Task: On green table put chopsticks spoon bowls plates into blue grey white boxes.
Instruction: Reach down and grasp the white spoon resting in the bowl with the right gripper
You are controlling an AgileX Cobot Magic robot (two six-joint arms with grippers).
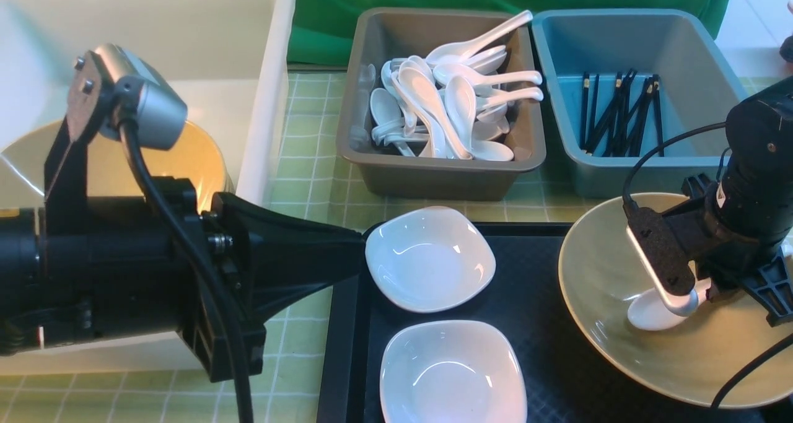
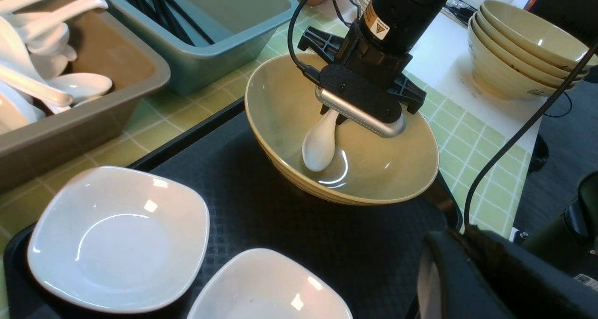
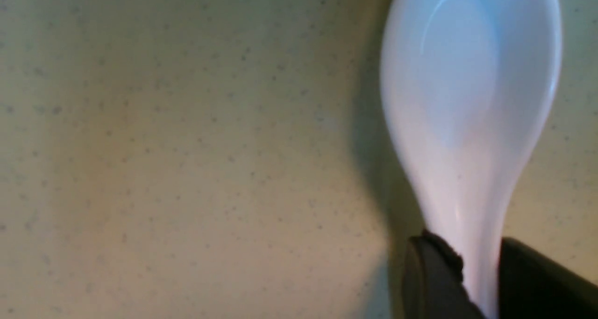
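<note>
**Right arm has the spoon by the handle, down in the bowl**

Far left, the white box (image 1: 266, 70) runs out of frame, and the left arm blocks most of its front wall. Inside it the left bowl (image 1: 198, 156) shows only as a yellow arc, the rest hidden behind the arm. The left gripper (image 1: 358, 244) reaches to the left edge of the black tray (image 1: 545, 268). Its jaws are pressed together into one black wedge with nothing in them, tip just beside the far plate (image 1: 430, 259). That plate sits on the tray with the near plate (image 1: 452, 373) in front of it, near edge cut off by the frame.

Further back on the tabletop (image 1: 310, 132), the grey box (image 1: 372, 163) is heaped with white spoons (image 1: 446, 107), handles mostly pointing right. Next along, the blue box (image 1: 557, 39) holds the chopsticks (image 1: 619, 116), lying roughly front to back, a few crossed, the count hard to make out.

Now the right side: the right bowl (image 1: 595, 274) sits on the tray's right end, its right rim hidden by the arm and the frame edge. In it lies the spoon (image 1: 650, 314), scoop down on the bowl's floor and hollow side up. The scoop end points toward the robot's left and the handle rises to the right. From the front the wrist camera hides the grip, but the right wrist view settles it: the right gripper (image 3: 483, 281) has its jaws pinching the handle from both sides
</note>
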